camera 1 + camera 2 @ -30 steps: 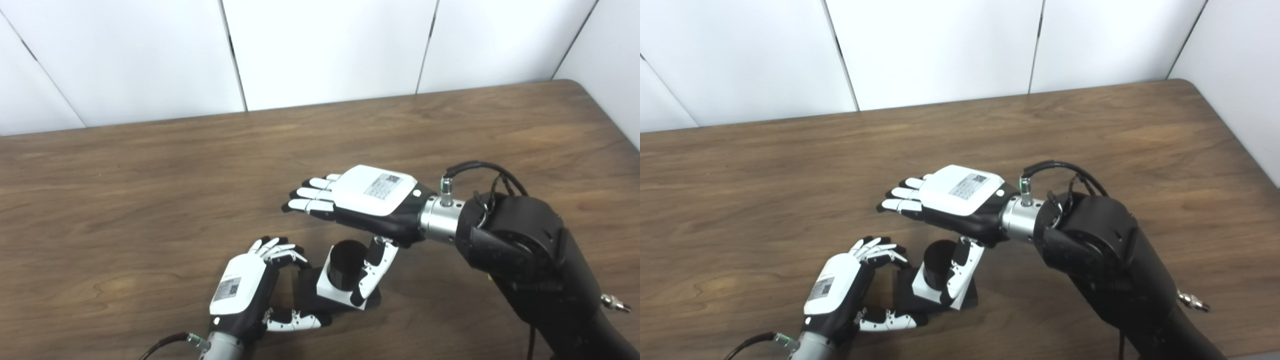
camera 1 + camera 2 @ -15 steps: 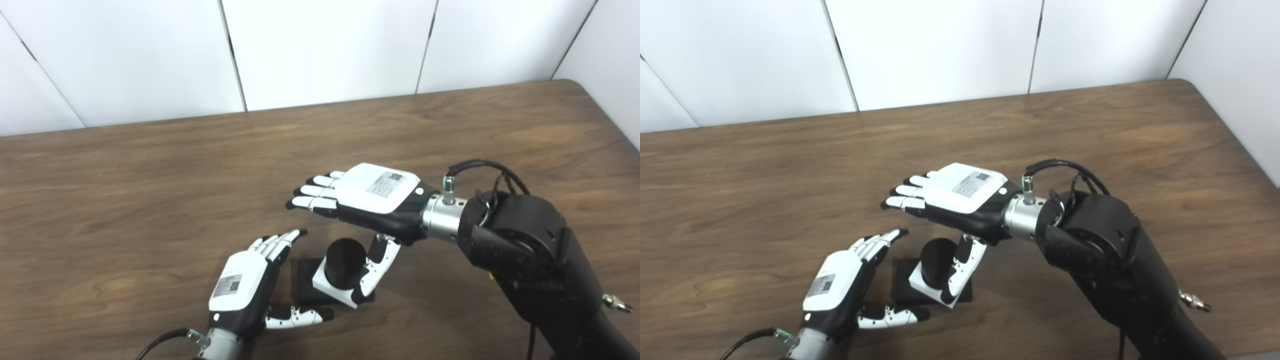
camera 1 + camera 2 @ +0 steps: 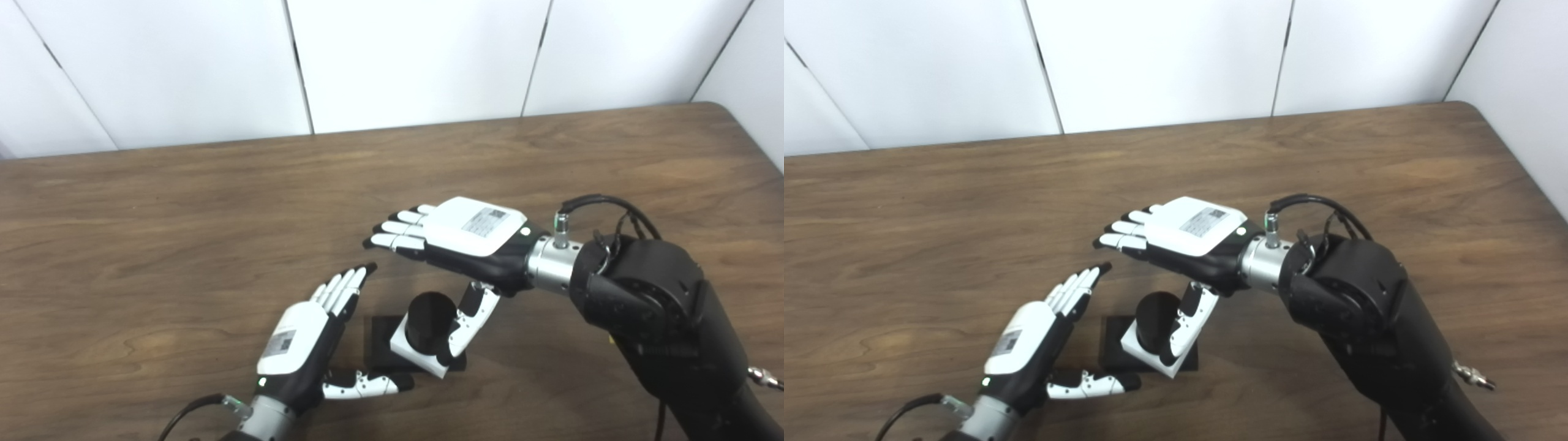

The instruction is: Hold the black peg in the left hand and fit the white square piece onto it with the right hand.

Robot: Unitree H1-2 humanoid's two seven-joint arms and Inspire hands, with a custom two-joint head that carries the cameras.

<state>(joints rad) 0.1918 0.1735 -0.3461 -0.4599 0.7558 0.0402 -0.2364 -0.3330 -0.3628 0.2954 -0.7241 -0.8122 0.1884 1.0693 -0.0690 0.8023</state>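
Observation:
The black peg (image 3: 430, 309) stands upright on its flat black square base (image 3: 376, 340) on the wooden table (image 3: 184, 202). The white square piece (image 3: 409, 353) sits around the peg, tilted on the base. My left hand (image 3: 300, 343) is open just left of the base, fingers straight and pointing away, thumb lying along the base's near edge. My right hand (image 3: 465, 236) hovers open, palm down, above and behind the peg. Its thumb (image 3: 468, 321) hangs down against the right side of the peg and the white piece.
White wall panels (image 3: 416, 55) close off the back and right of the table. The table's rounded far right corner (image 3: 729, 110) is in view. My bulky black right forearm (image 3: 661, 318) fills the lower right.
My left hand's fingers have uncurled from the black base and now point straight out. My right hand has hardly moved. The whole picture has shifted a little to the right.

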